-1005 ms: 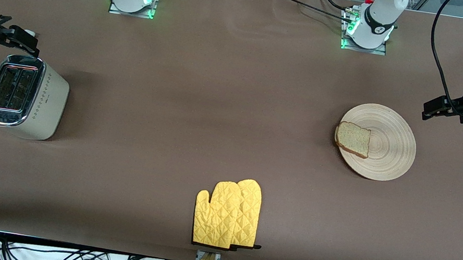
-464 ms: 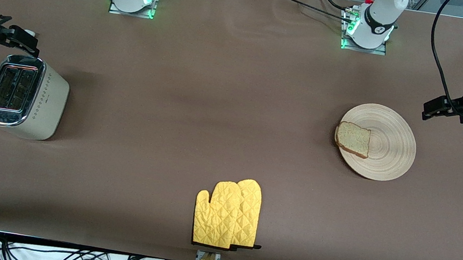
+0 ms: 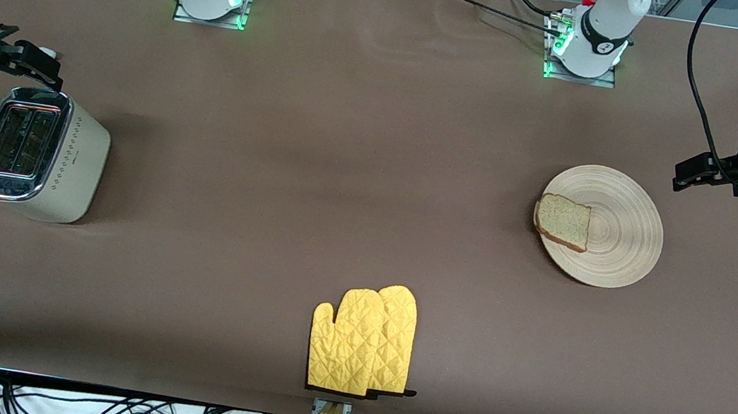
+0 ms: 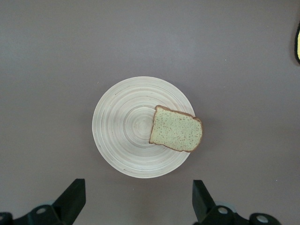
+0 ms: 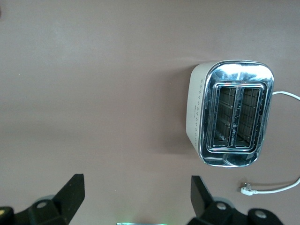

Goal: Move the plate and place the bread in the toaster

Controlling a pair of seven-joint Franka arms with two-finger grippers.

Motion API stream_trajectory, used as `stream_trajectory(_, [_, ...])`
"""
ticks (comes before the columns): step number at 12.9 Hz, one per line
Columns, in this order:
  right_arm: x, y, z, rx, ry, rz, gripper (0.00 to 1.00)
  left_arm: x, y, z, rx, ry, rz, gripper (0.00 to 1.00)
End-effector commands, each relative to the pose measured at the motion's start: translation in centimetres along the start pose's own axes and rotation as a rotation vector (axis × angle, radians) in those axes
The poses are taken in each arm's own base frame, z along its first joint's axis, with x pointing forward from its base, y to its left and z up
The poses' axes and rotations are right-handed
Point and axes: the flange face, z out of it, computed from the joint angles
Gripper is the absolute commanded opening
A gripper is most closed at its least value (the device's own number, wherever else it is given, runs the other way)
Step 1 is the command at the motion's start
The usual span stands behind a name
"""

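Observation:
The pale wooden plate lies toward the left arm's end of the table. The bread lies flat on the plate's rim, on the side toward the toaster. The cream toaster stands toward the right arm's end with both slots empty. My left gripper hangs open and empty, high beside the plate; its wrist view shows the plate and the bread below the gripper. My right gripper hangs open and empty, high beside the toaster, which also shows in the right wrist view near the gripper.
A pair of yellow quilted oven mitts lies near the table's front edge, midway between plate and toaster. The toaster's white cord trails on the table beside it. Brown cloth covers the table between plate and toaster.

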Motion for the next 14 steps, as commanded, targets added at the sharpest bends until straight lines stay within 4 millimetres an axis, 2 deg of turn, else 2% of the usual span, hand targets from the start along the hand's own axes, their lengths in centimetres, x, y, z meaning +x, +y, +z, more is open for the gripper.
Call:
stream_trajectory(1, [-0.22, 0.03, -0.24, 0.011, 0.002, 0.0, 1.0, 0.21, -0.1, -0.29, 0.024, 0.006, -0.006, 1.0])
stream_trajectory(14, [-0.22, 0.21, -0.24, 0.011, 0.002, 0.003, 1.0, 0.62, 0.44, 0.15, 0.024, 0.01, -0.013, 1.0])
